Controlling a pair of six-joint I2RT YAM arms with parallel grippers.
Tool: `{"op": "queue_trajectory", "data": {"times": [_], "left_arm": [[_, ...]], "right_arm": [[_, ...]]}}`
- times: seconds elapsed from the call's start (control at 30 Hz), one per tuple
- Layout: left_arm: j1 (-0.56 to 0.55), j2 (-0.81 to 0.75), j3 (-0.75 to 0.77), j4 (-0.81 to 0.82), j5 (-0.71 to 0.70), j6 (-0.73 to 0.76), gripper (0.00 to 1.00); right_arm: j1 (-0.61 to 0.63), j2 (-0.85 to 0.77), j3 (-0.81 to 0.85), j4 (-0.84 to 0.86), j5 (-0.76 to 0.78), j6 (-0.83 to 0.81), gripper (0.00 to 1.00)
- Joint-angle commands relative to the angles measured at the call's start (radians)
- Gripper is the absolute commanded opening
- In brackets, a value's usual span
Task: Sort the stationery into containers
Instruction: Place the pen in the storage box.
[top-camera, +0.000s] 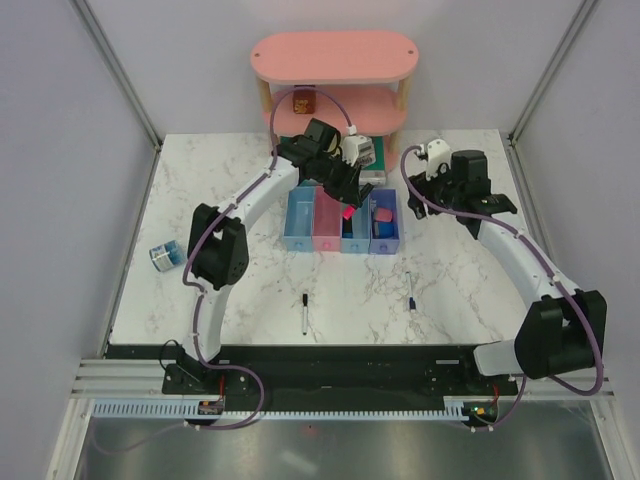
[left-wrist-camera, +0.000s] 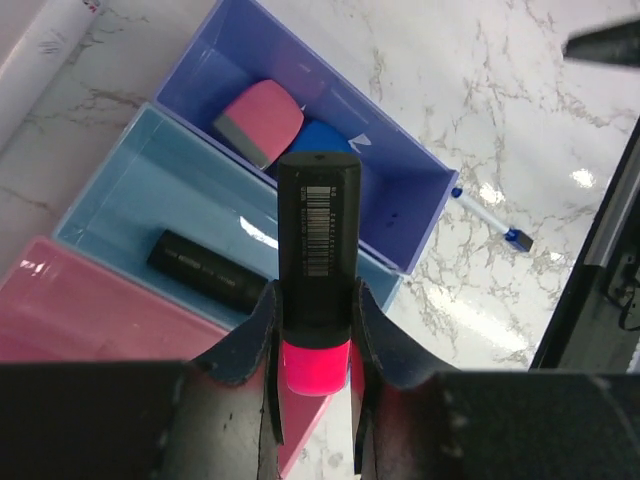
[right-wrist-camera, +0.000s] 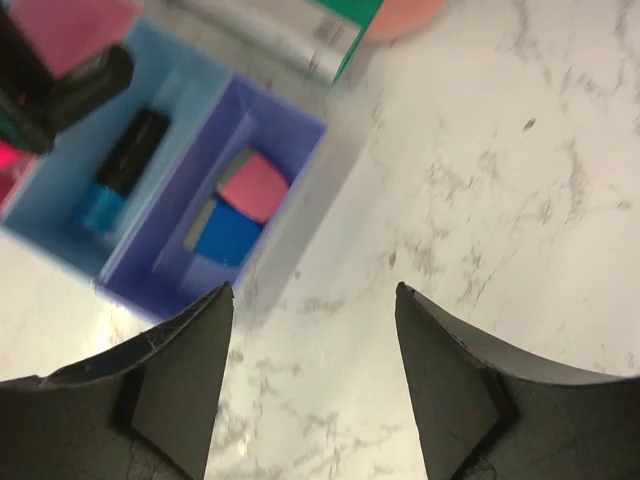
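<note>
Robot lab cell, plain grey walls (top-camera: 60, 150), aluminium frame posts (top-camera: 115, 70), marble-look table (top-camera: 460, 270), black mounting rail (top-camera: 340, 360).

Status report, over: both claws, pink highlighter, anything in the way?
Left claw shut on pink highlighter, over the trays. Right claw open, empty. Two pens, tape roll loose on table. Nothing in the way.

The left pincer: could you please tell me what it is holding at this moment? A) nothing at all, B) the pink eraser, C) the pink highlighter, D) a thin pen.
C: in the left wrist view the left pincer is closed on the pink highlighter, one finger on each side of its black barrel, the pink end between them.
</note>
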Motion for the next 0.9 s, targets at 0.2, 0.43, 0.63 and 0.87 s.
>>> {"op": "queue_trajectory", "data": {"times": [0.2,0.43,0.63,0.87], "left_arm": [[-0.015,0.141,0.082,0.054,0.125,-0.138,0.02],[-0.021,0.198,0.106,0.080,0.100,-0.141,0.02],[-0.021,0.229,0.112,0.078,0.085,-0.126,0.16],[-0.021,0.237,0.108,0.078,0.068,-0.094,0.47]], "right_arm": [[0.011,-0.115,-0.169,-0.269,-0.091,-0.248,0.71],[0.021,-0.164,-0.258,-0.351,-0.161,-0.308,0.68],[0.069,-0.139,-0.293,-0.392,-0.178,-0.328,0.68],[0.123,-0.060,-0.302,-0.385,-0.135,-0.341,0.68]]}}
